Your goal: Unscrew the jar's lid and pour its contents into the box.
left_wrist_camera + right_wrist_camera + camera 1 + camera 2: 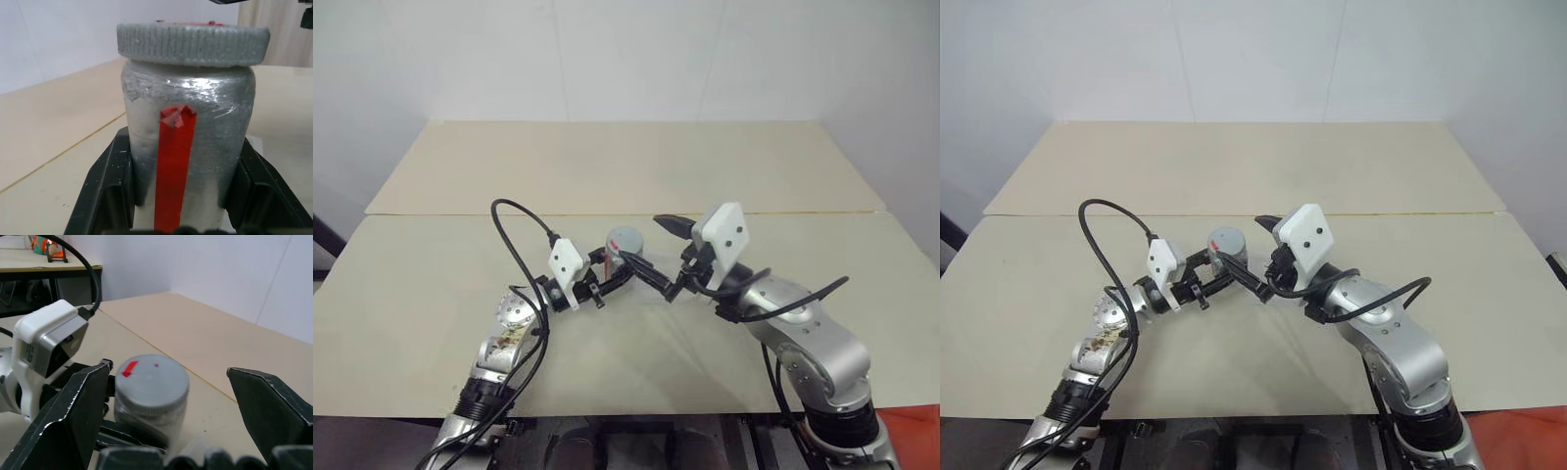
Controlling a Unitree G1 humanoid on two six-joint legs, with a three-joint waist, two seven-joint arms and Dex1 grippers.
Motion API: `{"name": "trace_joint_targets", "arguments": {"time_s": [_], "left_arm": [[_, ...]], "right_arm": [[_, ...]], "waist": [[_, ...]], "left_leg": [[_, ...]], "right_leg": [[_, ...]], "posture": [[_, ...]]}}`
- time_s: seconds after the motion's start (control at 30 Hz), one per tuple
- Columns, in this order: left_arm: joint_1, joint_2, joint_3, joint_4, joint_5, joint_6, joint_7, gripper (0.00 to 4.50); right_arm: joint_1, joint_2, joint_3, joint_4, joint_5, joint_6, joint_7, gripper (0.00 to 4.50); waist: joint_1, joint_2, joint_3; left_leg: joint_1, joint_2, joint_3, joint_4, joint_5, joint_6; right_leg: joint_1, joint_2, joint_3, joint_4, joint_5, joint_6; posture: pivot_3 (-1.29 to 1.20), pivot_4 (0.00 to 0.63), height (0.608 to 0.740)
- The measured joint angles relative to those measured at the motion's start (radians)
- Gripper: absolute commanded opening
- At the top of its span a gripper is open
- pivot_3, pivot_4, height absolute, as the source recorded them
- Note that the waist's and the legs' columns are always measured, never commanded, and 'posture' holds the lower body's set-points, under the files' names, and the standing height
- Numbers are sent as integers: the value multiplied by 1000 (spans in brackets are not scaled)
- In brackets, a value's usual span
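The table was the largest item: a pale beige surface made of two panels that met at a straight seam running across it, set against a white wall.

The right arm, silver with a white camera block near its wrist, reached in from the robot's right toward the middle of the table. The right gripper stood with its two black fingers spread wide apart, one on each side of the lid and clear of it, gripping nothing.

The left arm came in from the robot's left, with a black cable looping above it. The left gripper was clamped on the jar, its black fingers pressed against both sides of the lower body.

The jar was a silvery-grey cylinder held upright near the middle of the table, just in front of the seam and between the two grippers. A red stripe ran vertically up its side, facing the left wrist camera.

The lid was a round grey cap with a ribbed edge, seated on top of the jar. A small red mark lay on its upper face.

The box appeared as a faint clear patch on the table just beside the jar on the robot's right, largely hidden behind the fingers.
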Motion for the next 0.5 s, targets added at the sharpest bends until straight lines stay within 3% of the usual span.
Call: {"name": "trace_joint_targets", "arguments": {"time_s": [0.5], "left_arm": [[41, 30, 7, -80, 0, 36, -1, 1957]], "right_arm": [[-42, 81, 79, 123, -75, -88, 62, 4500]], "waist": [[-2, 0, 0]], "left_leg": [[0, 0, 0, 0, 0, 0]], "right_leg": [[0, 0, 0, 0, 0, 0]], "posture": [[0, 150, 740]]}}
